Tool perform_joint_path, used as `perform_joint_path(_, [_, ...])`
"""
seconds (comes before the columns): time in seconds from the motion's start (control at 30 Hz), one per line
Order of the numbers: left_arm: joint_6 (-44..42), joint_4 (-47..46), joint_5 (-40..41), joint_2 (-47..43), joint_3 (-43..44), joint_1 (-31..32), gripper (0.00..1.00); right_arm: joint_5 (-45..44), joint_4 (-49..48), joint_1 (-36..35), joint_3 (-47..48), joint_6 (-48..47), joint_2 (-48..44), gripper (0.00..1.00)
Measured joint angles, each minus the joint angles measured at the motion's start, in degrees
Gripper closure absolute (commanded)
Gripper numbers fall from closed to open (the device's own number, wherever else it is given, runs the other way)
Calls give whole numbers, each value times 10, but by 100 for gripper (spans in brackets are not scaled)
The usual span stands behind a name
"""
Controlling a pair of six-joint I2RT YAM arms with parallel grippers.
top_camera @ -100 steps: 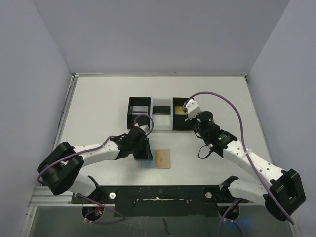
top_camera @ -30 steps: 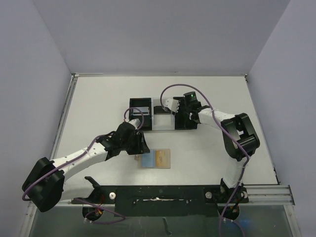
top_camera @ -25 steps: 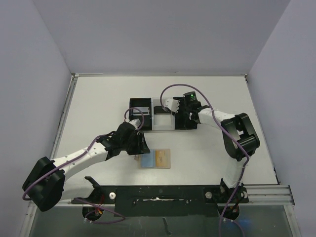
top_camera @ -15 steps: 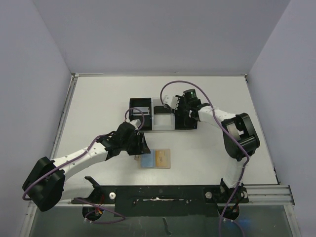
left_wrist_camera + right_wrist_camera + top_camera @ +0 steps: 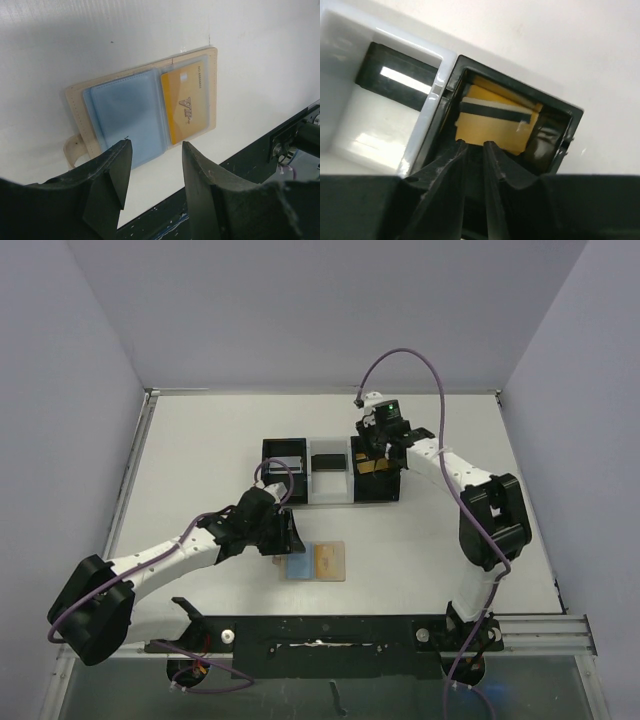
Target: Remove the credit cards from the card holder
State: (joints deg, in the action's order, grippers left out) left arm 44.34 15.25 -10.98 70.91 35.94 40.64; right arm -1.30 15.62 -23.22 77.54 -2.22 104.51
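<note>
Two arms are out over the table (image 5: 200, 470). In the top view the left arm (image 5: 170, 555) runs from lower left to mid-frame. Its left gripper (image 5: 154, 152) hangs over the card holder's (image 5: 75, 100) upper edge, jaws wide, nothing between them. The right arm (image 5: 450, 465) folds up the right side. The right gripper (image 5: 475, 146) sits over the tray's (image 5: 330, 498) right black bay, jaws down to a narrow slit, nothing seen in them.

Tray, upper centre:
- left black bay: pale card (image 5: 285, 462)
- white middle bay: dark card (image 5: 400, 77)
- right bay: yellow cards (image 5: 490, 127), one stripe-up

The card holder lies open flat below the tray, with a light blue card (image 5: 127, 115) and a gold VIP card (image 5: 187, 102) in its sleeves.
</note>
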Motion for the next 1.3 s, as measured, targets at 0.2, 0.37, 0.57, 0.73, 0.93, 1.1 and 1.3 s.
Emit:
perform_joint_path(0.2, [0,0,0,5,0,0,57,-5,63,0,-2,163,-2,82])
perform_joint_path(0.37, [0,0,0,5,0,0,57,-14,101,0,-1,222,13,84])
perform_joint_path(0.57, [0,0,0,5,0,0,57,-37,120,0,15,245,58,85])
perform_joint_path(0.73, [0,0,0,5,0,0,57,-53,128,0,22,251,80,85])
perform_joint_path(0.93, [0,0,0,5,0,0,57,-65,127,0,40,252,104,84])
perform_joint_path(1.1, [0,0,0,5,0,0,57,-73,122,0,52,252,117,83])
perform_joint_path(1.3, [0,0,0,5,0,0,57,-77,115,0,57,255,125,82])
